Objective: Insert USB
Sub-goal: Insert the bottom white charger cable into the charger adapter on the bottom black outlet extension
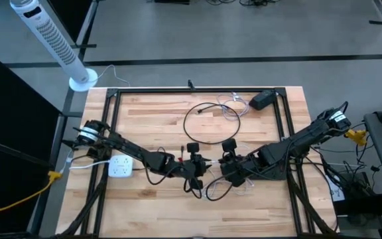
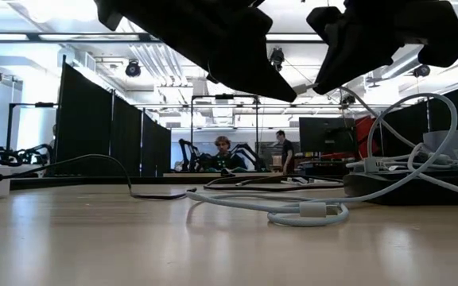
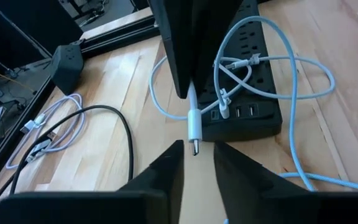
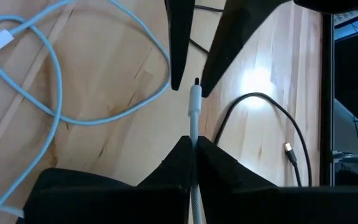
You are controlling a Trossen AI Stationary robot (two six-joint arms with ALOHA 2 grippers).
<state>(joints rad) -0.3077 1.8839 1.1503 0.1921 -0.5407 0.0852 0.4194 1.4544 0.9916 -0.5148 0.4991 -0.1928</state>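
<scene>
A pale USB cable (image 3: 291, 93) loops over a black power strip (image 3: 253, 121) that lies on the wooden table and has USB ports (image 3: 244, 112) on its near end. My right gripper (image 4: 193, 146) is shut on this cable just behind its white plug (image 4: 195, 99), which is held in the air at mid-table. My left gripper (image 3: 197, 155) faces it from the table's left and is open by a narrow gap. Its fingertips stand on either side of the plug's metal tip (image 3: 196, 148), and I see no touch. My right gripper pinches the cord (image 4: 194, 134) between its two fingers, right behind the plug. The fingers slant down from the table's right and lie along the cord. The plug sticks out past the fingertips, clear of the table, and the cord trails slack behind.
A white power strip (image 1: 119, 166) lies at the left edge. At the back are a black cable loop (image 1: 211, 123), a bundle of pale cable (image 1: 231, 106) and a black adapter (image 1: 264, 99). Loose cable (image 2: 308, 210) lies in front. One person sits and another stands in the room beyond (image 2: 223, 151).
</scene>
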